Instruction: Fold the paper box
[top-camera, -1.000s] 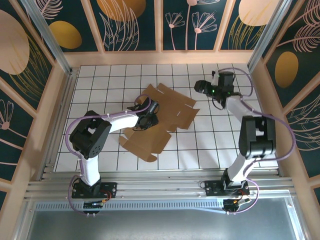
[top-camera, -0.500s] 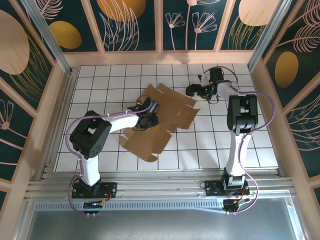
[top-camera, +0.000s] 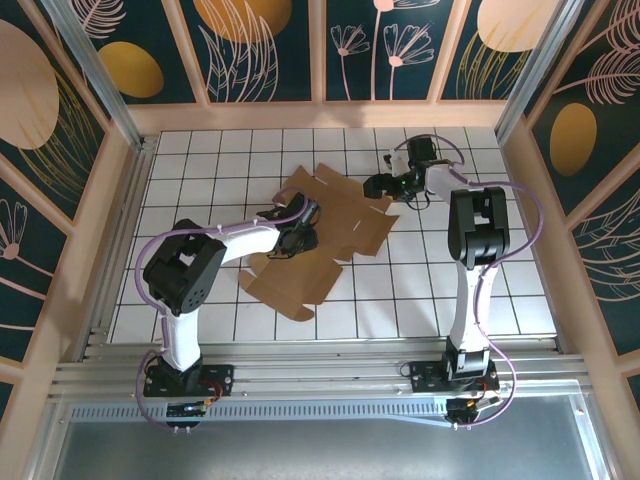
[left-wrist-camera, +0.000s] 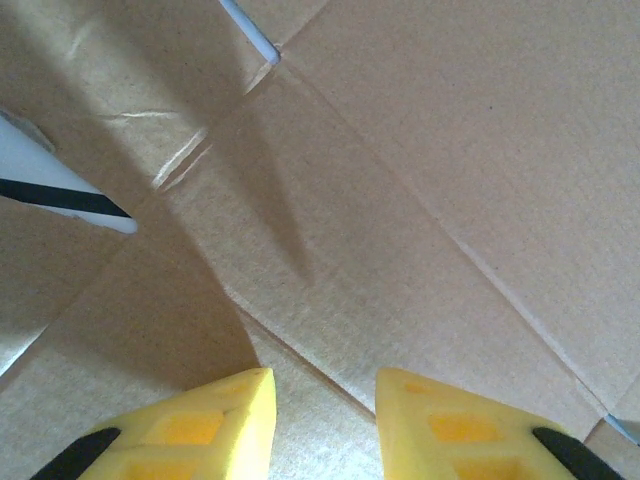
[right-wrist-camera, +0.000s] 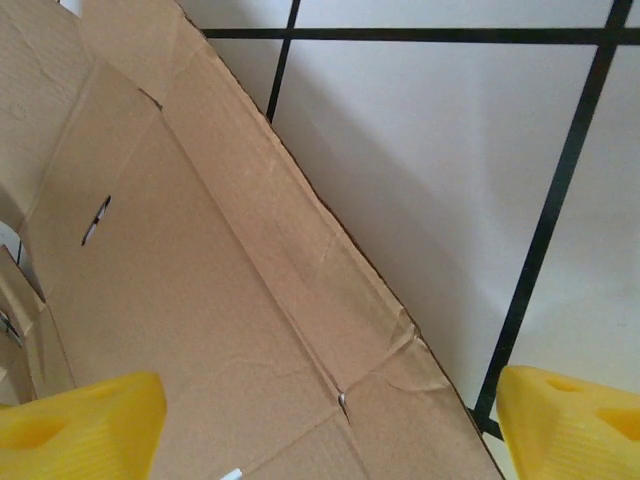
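Right, the paper box (top-camera: 350, 220) lies opened out as a flat brown die-cut sheet in the middle of the white gridded table (top-camera: 200, 180), flaps and tabs spread to all sides, one long flap pointing toward the near left. The left arm reaches across from its base and has the left gripper (top-camera: 297, 238) down on the sheet's middle panel, a little left of centre. Up close from the left wrist, its two yellow fingertips (left-wrist-camera: 200, 425) stand a narrow gap apart with plain cardboard showing between them and nothing pinched; crease lines run diagonally across the panel ahead, and a sliver of white table with a black line peeks through a cut on the left. Over on the far right, the right arm stretches out long and its right gripper (top-camera: 377, 186) sits at the sheet's far right edge, beside a tab. From the right wrist the jaws are spread wide, one yellow fingertip (right-wrist-camera: 80, 425) low at the left over the cardboard and the other at the right over bare tile, so the sheet's creased, slightly crumpled edge runs slantwise between them. A small slot (right-wrist-camera: 97, 220) is cut in the panel, and black grid lines cross the white surface beyond that edge.
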